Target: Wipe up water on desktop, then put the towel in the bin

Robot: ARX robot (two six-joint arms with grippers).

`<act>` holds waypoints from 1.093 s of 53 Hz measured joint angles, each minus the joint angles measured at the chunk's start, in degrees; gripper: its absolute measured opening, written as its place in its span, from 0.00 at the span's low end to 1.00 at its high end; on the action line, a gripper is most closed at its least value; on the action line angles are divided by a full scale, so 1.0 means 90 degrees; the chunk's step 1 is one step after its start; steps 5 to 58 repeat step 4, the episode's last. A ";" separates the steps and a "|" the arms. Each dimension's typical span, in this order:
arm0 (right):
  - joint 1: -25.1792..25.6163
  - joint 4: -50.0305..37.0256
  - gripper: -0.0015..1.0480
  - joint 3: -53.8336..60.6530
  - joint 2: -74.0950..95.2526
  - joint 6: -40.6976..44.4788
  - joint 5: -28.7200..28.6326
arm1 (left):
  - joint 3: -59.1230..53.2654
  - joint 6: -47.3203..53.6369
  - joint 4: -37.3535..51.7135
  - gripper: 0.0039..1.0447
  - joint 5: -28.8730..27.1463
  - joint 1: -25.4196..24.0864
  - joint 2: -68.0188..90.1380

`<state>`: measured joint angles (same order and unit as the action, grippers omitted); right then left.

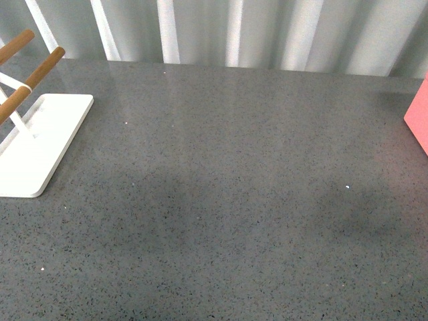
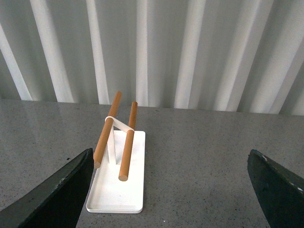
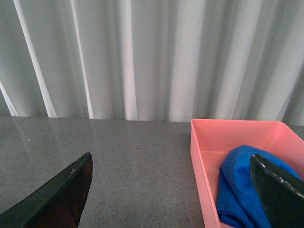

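Towel lies bunched inside the pink bin at far right, so task looks done; right gripper fingers spread wide, nothing held, prob. just short of bin; left gripper likewise apart, empty, facing white rack; desktop dry-looking, slightly glossy; pale curtain behind.

— What shows of the robot?
— Only finger tips. The left gripper has dark, wedge-shaped fingers with scuffed pale edges.
— And the right gripper?
— Much alike, perhaps black; the view is dim.
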<state>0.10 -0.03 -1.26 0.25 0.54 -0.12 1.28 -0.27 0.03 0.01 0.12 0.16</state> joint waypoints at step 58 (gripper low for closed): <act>0.0000 0.0000 0.93 0.0000 0.0000 0.0000 0.0002 | 0.0000 0.0000 0.0000 0.94 0.0000 0.0000 0.0002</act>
